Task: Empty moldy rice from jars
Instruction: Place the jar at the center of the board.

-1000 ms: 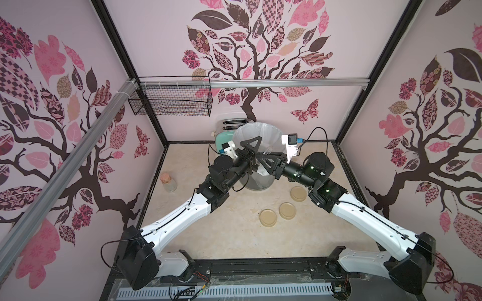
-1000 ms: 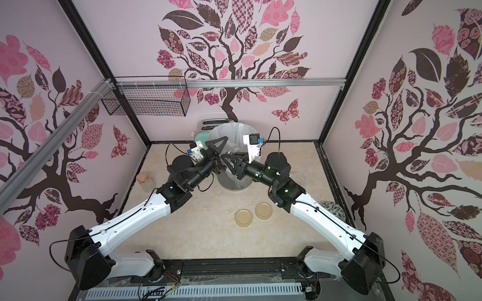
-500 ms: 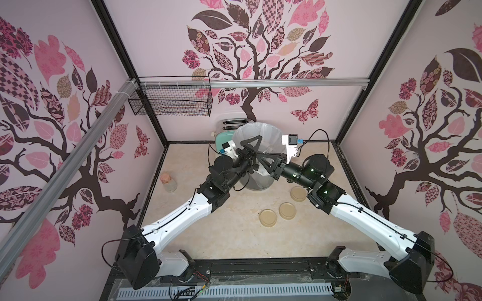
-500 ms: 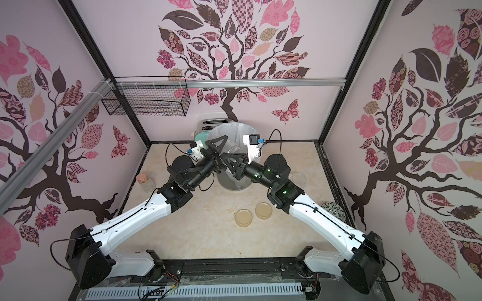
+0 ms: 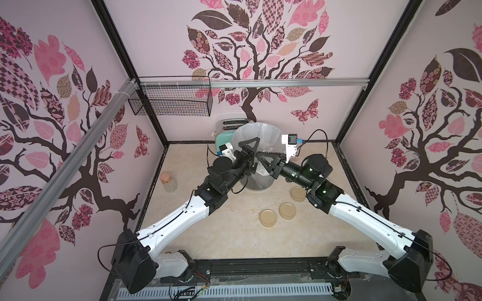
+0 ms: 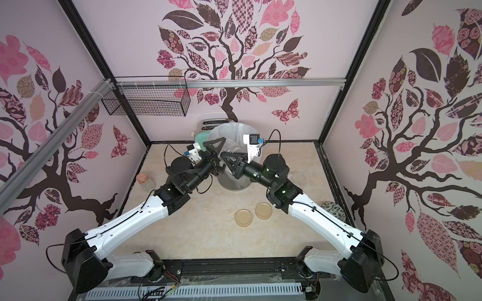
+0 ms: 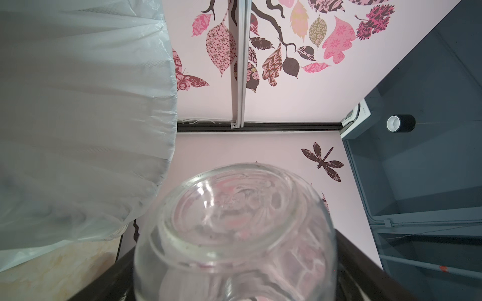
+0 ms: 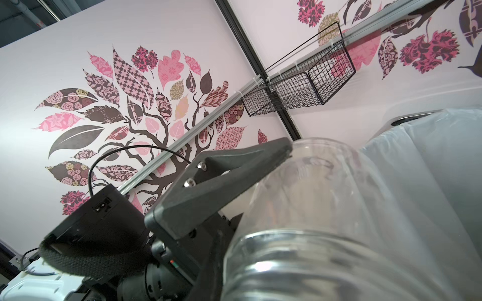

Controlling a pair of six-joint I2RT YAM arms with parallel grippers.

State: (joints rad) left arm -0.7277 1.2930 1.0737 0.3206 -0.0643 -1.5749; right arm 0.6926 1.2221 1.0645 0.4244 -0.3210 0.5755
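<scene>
Left wrist view: left tool (image 5: 252, 149) is open around an empty-looking jar (image 7: 234, 229); right tool (image 5: 262, 158) pinches it; three lids (image 5: 267, 217) off; probably nearly done.

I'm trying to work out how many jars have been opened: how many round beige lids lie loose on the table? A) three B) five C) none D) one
A: a top view shows the nearest lid, a second lid beside it and a third lid farther back, all lying flat on the table.
</scene>
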